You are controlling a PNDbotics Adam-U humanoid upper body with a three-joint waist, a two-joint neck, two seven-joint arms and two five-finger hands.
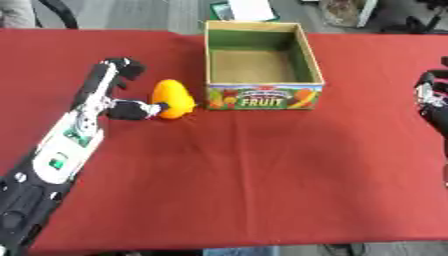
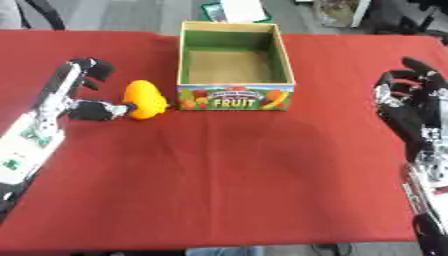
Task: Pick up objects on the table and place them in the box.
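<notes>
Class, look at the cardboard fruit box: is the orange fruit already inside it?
No. The orange fruit lies on the red tablecloth to the left of the fruit box, beside the left robot hand.

Orange fruit [image 1: 172, 98], red tabletop [image 1: 262, 175], green-walled box [image 1: 262, 65] with a colourful fruit-print front, black-and-silver left hand [image 1: 118, 87].

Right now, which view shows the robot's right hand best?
The right eye view: the right hand shows whole there, fingers spread, idle at the right edge. In the left eye view the picture's edge cuts it off.
</notes>
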